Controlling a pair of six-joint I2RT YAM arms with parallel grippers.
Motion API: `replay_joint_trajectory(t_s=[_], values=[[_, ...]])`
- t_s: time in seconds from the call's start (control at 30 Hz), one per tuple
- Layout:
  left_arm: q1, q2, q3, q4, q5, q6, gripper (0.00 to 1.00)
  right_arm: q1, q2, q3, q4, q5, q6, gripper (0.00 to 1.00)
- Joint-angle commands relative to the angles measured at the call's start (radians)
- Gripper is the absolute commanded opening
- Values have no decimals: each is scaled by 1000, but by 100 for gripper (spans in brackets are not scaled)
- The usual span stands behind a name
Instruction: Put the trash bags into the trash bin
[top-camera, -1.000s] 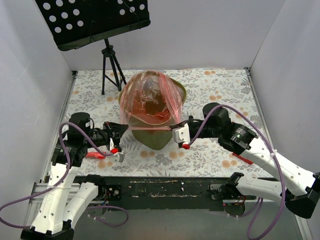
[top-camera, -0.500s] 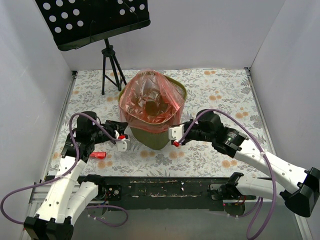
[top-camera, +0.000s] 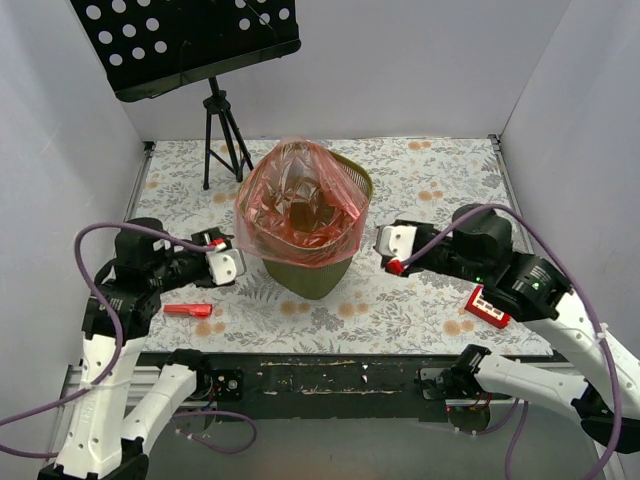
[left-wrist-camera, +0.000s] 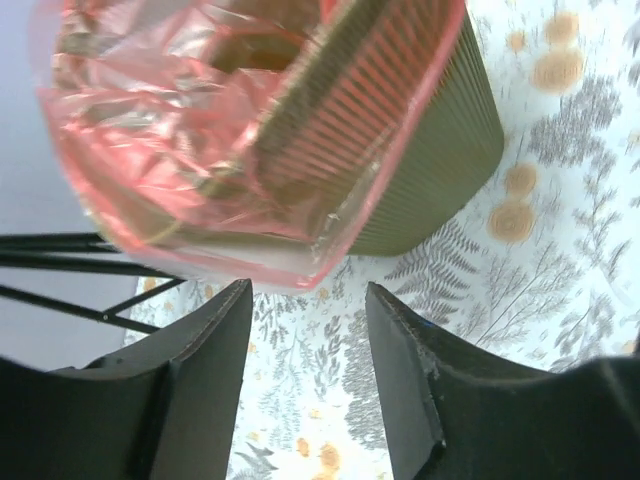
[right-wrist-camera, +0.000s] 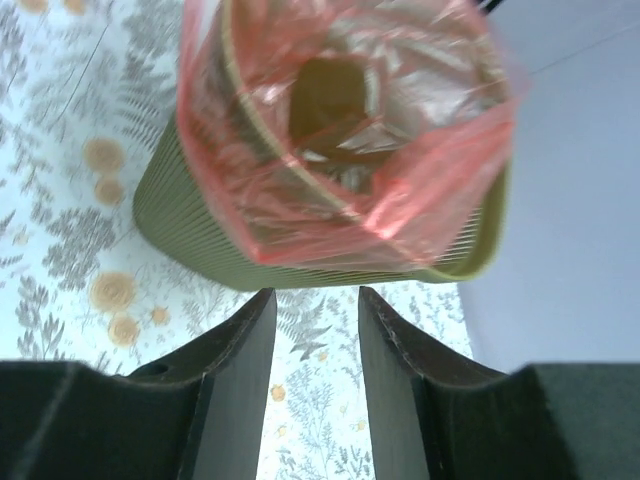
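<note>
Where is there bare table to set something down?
Bare table: the far right corner behind the right gripper, and the near strip in front of the bin, between the red stick and the red block. Crowded: beside the bin, where the left gripper and the right one hover.

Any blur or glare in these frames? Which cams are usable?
Top external: sharp and evenly lit, with small highlights on the trash bag. Left wrist: bag and trash bin are smeared, but the claw fingers are crisper. Right wrist: milder softness on the bag, and the floral tablecloth is readable.
</note>
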Motion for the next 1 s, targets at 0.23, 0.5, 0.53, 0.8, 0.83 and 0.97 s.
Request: replay_joint_trajectory(t_s=[0.23, 0.5, 0.53, 0.8, 0.83, 0.97], values=[[7, 313, 241, 322, -169, -960, 52, -3, 365, 343, 139, 162, 280, 54], [7, 347, 237, 350, -186, -1003, 44, -3, 533, 437, 131, 322, 314, 52], [6, 346, 235, 347, -186, -1003, 39, 0, 541, 435, 134, 364, 312, 50], [7, 317, 209, 354, -218, -982, 7, -5, 538, 415, 177, 492, 271, 29], [4, 317, 204, 354, -224, -977, 3, -6, 538, 409, 180, 498, 263, 25], [6, 317, 190, 383, -273, -973, 0, -48, 550, 423, 183, 477, 271, 2]])
